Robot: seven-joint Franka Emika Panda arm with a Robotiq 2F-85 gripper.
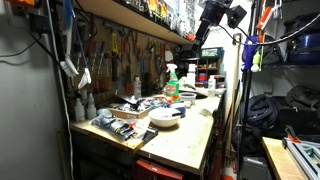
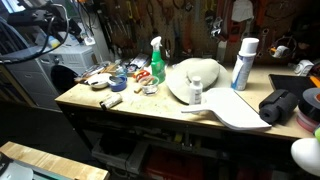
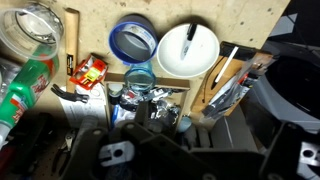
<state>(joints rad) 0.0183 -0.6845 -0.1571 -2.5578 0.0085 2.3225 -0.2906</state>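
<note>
My gripper [image 1: 206, 32] hangs high above the back of a cluttered wooden workbench [image 1: 190, 140], well clear of everything on it. In the wrist view it is a dark mass [image 3: 175, 140] along the bottom edge, and its fingers can be made out. I see nothing in it. Below it lie a white bowl [image 3: 188, 50] with a dark pen in it, a blue tape roll [image 3: 132, 40], a green spray bottle [image 3: 25, 85], a clear jar [image 3: 30, 25] and a bundle of hand tools [image 3: 235, 80].
A green spray bottle [image 2: 157, 62], a white bowl [image 2: 101, 80], a white spray can [image 2: 243, 65], a blue tape roll [image 2: 119, 83] and a black foam roll [image 2: 283, 105] stand on the bench. A shelf [image 1: 130, 15] overhangs the bench beside the arm, with tools hung on the wall.
</note>
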